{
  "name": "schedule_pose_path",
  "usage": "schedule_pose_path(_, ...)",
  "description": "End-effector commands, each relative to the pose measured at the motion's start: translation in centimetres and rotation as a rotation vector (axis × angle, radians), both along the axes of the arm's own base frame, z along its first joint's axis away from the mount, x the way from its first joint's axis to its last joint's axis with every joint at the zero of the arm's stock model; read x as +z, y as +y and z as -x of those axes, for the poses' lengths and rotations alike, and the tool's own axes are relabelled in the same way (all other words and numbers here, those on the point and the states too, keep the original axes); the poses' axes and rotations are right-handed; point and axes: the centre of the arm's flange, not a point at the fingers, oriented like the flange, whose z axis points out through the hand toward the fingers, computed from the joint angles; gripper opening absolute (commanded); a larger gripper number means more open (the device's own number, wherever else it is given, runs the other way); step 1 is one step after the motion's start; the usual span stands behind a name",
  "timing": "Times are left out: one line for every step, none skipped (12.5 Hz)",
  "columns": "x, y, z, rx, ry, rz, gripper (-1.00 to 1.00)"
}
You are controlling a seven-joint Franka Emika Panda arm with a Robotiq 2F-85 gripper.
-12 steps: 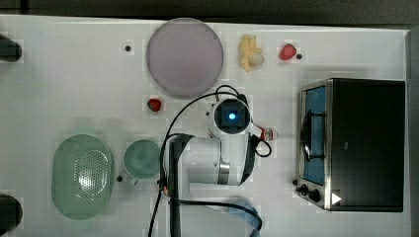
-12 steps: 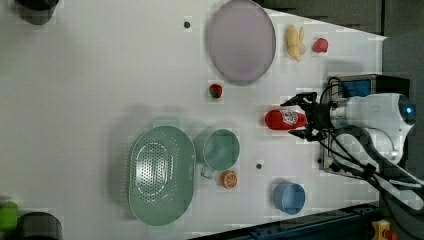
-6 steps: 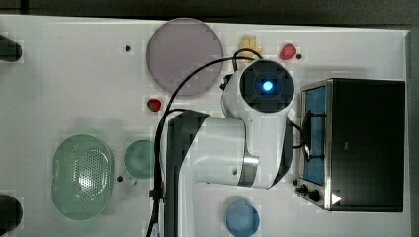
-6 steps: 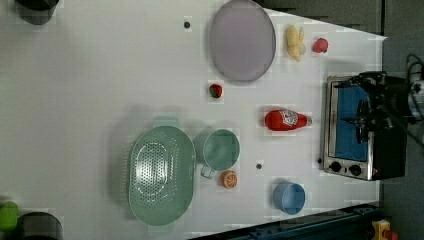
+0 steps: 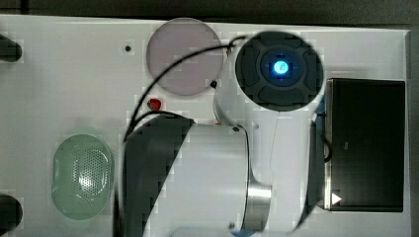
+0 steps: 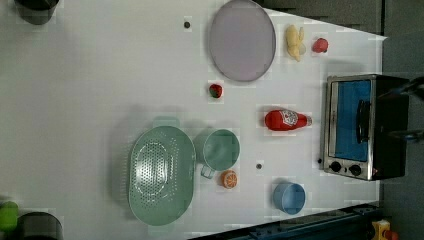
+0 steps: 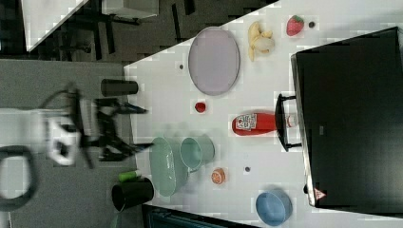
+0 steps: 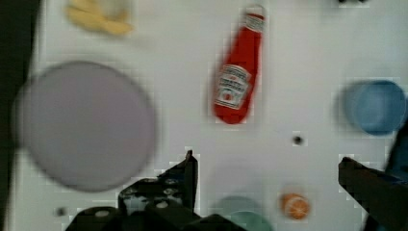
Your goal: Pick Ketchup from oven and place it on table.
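The Ketchup [image 6: 285, 120] is lying on its side on the tabletop [image 6: 100, 75], just in front of the oven [image 6: 362, 127], with its white cap pointing toward the closed glass door. It is not inside the oven. In the wrist view the gripper [image 8: 267, 168] is hanging above the tabletop with its fingers [image 8: 185, 175] spread wide apart, and it is holding nothing. The bottle is lying well apart from the gripper, beyond the fingertips. A purple plate [image 8: 84, 125] is sitting to one side of the gripper and a blue bowl [image 8: 377, 106] to the other side. A small orange [image 8: 295, 205] is resting far below the gripper, seen between the two fingers.
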Motion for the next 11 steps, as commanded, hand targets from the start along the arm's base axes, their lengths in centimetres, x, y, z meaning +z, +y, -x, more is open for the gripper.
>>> schedule_pose_path(2.56,-0.36,0.44,-0.027,-0.041,0.003,1.00)
schedule_pose_path(2.48,-0.35,0.43,-0.027,-0.039,0.003,1.00)
schedule_pose_path(2.36,-0.35,0.39,-0.027,-0.037,0.002,1.00)
schedule_pose_path(2.24,-0.36,0.34,-0.027,-0.034,0.002,1.00)
schedule_pose_path(2.10,-0.36,0.28,-0.027,-0.032,0.002,1.00)
schedule_pose_path(2.00,-0.36,0.24,-0.027,-0.030,0.002,1.00)
schedule_pose_path(1.95,-0.36,0.22,-0.027,-0.029,0.002,1.00)
schedule_pose_path(1.94,-0.36,0.22,-0.027,-0.029,0.002,1.00)
schedule_pose_path(1.94,-0.36,0.22,-0.027,-0.029,0.002,1.00)
schedule_pose_path(1.94,-0.36,0.22,-0.027,-0.029,0.002,1.00)
schedule_pose_path(1.94,-0.36,0.22,-0.027,-0.029,0.002,1.00)
